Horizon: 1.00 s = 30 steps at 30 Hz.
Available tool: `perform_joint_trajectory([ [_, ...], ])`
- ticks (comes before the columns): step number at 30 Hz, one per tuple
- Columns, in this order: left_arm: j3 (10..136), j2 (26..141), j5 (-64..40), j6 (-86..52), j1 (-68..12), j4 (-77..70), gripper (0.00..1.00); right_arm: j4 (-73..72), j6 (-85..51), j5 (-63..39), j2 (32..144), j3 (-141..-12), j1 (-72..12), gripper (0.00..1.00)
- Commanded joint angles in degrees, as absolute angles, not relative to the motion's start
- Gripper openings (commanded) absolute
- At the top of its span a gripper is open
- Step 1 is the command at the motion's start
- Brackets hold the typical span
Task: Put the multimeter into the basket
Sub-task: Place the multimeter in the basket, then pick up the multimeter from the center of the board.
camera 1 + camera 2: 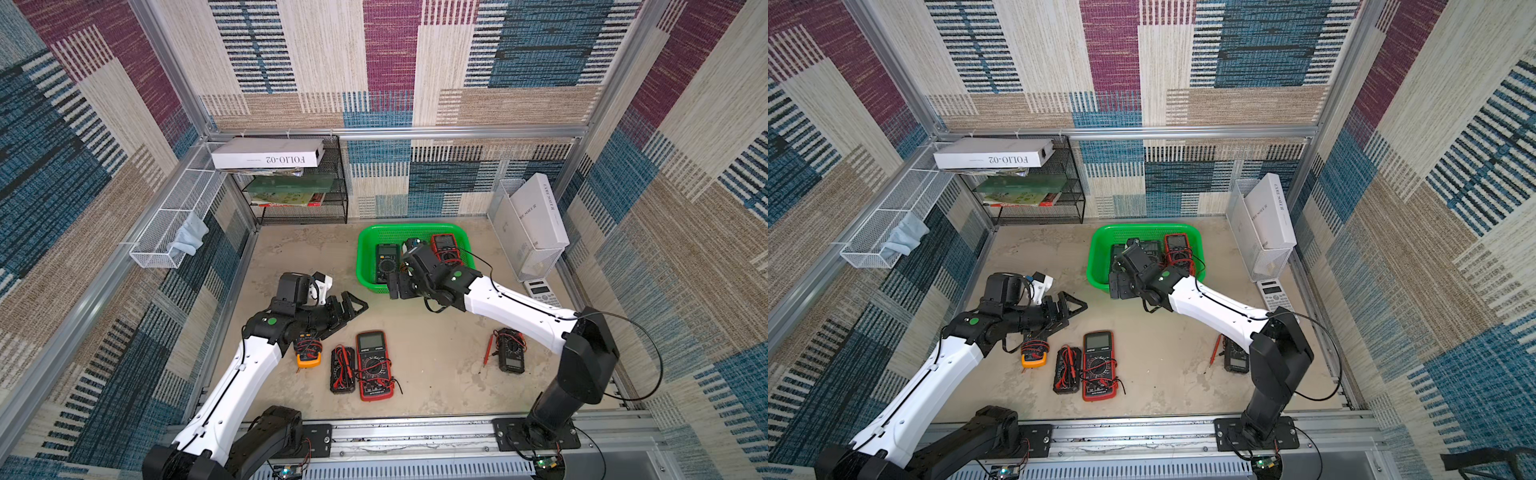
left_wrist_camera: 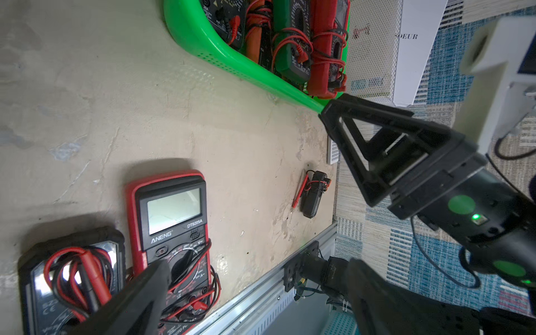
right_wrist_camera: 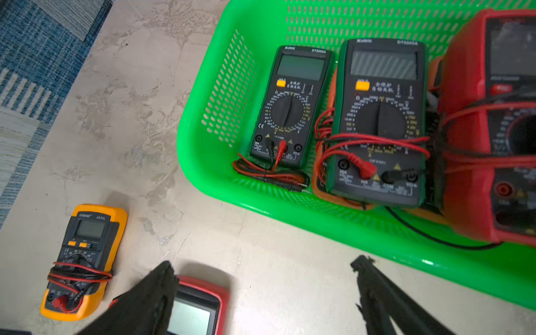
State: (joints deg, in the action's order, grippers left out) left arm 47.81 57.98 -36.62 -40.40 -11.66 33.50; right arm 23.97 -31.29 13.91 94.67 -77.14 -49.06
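Green perforated plastic: the rectangular basket (image 1: 365, 239) sits toward the back of the mottled beige counter (image 1: 440, 374) in both top views. A dark multimeter (image 1: 387, 257) and a red-cased multimeter (image 1: 445, 246) are already inside. Four more lie out on the counter. There is a small orange multimeter (image 1: 308, 356), a black rubber-cased multimeter (image 1: 342, 370) and a large red multimeter (image 1: 374, 365) just beside it. Well apart to the right is a small black multimeter (image 1: 510, 352) with a loose red probe (image 1: 487, 350) next to it. The right pincer (image 1: 400, 291) hangs at the basket's near rim, and the left pincer (image 1: 355, 316) hovers beyond the orange one. Both are spread wide and empty.

Left wrist view: the large red multimeter's leads are wound loosely around its body, and one finger shows in front of its dial.

Right wrist view: the fingers stand wide over bare counter just outside the basket. Three meters fill much of its floor, the middle one resting on something orange.

The leads look like the likeliest trouble at the next pick — a loop could catch on a finger or on the neighbouring meter and drag it along. A drop into the crowded basket may leave a meter propped on the rim. The two arms are also near enough to clash if both reach for the middle.
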Motion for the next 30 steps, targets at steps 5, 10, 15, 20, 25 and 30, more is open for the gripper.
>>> perform_joint_trajectory([
  [5, 45.4, 55.57, -33.91, -38.93, -11.85, 35.77, 1.0, 17.33, -36.91, 15.12, 86.88, -64.79, -53.47, 1.0],
  [10, 43.95, 54.03, -31.29, -40.1, -12.63, 35.77, 1.0, 14.13, -39.47, 15.42, 83.13, -57.24, -57.11, 0.99],
  [15, 43.02, 52.53, -28.36, -41.2, -14.51, 35.95, 1.0, 12.16, -41.93, 16.51, 80.24, -51.84, -61.39, 1.0],
  [20, 42.32, 51.37, -25.49, -42.36, -16.99, 36.28, 1.0, 10.51, -44.49, 17.61, 77.25, -47.76, -64.62, 1.0],
  [25, 41.55, 50.44, -21.32, -43.5, -20.38, 37.22, 1.0, 7.81, -46.18, 19.03, 73.12, -43.87, -67.24, 1.0],
  [30, 41.26, 50.53, -17.62, -44.34, -23.91, 38.28, 1.0, 5.51, -47.76, 20.19, 68.84, -39.93, -68.22, 1.0],
])
